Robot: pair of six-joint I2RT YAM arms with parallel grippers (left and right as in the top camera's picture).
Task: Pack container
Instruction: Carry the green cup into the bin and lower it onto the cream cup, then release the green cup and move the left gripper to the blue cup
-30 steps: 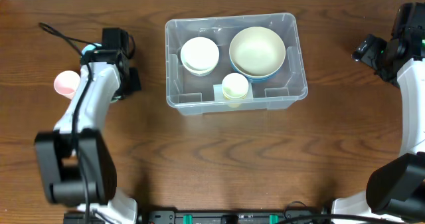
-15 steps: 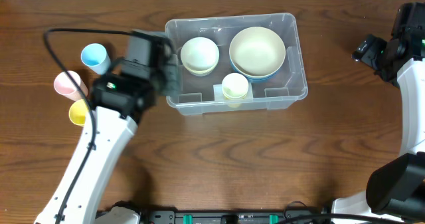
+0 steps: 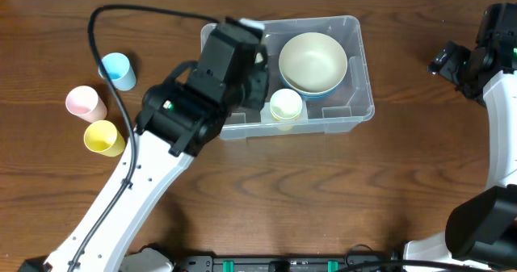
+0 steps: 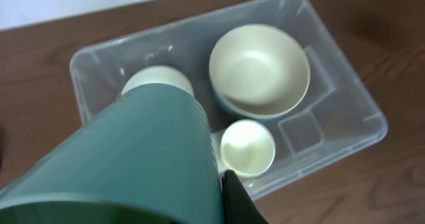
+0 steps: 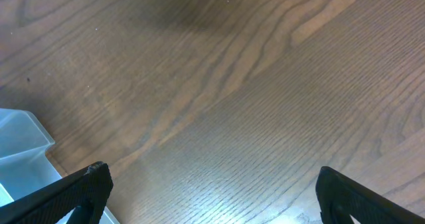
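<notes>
While clutching a cup (image 4: 133,151), left arm (image 3: 161,159) overhangs container (image 3: 362,78)

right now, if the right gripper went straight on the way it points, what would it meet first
Probably the bare wooden table: the open right gripper faces only plain wood. The container shows just a corner at the left edge, outside that line, though depth is hard to judge.
</notes>
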